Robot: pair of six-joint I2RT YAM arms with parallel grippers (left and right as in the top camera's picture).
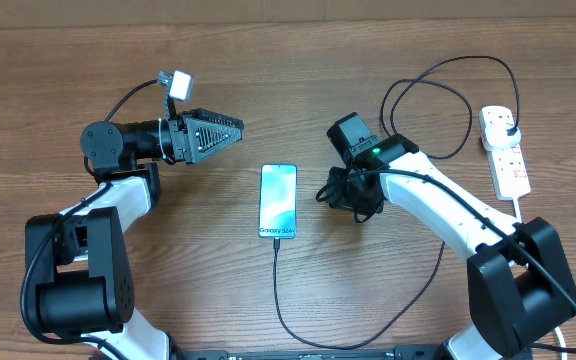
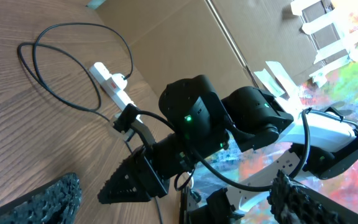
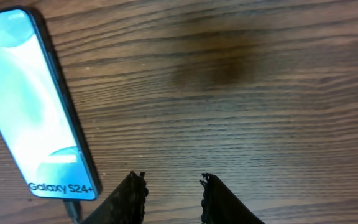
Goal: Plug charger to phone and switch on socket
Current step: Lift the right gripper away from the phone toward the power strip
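Overhead looks straight down on the whole desk [image 1: 68,60]. The right wrist view sits close above it, facing down past its fingers [image 3: 126,205], sharing the phone [image 3: 36,106] with overhead. The left wrist view looks low across toward the right arm [image 2: 197,118] and, probably, the socket [image 2: 110,81].

Right wrist view: phone [image 3: 30,106] clipped by left edge. Charger [image 3: 73,210] tip at phone's bottom end runs off bottom edge, seating unclear. Right gripper [image 3: 169,186]: only fingertips show.

Overhead: same gripper buried under own wrist. Charger line hidden where it passes right arm [image 1: 448,215]. Socket [image 1: 505,150] switches too small to read.

Left wrist view: phone mere sliver in bottom-left corner. Left gripper [image 2: 176,199] fingers cut by bottom edge. Far background blurred colour.
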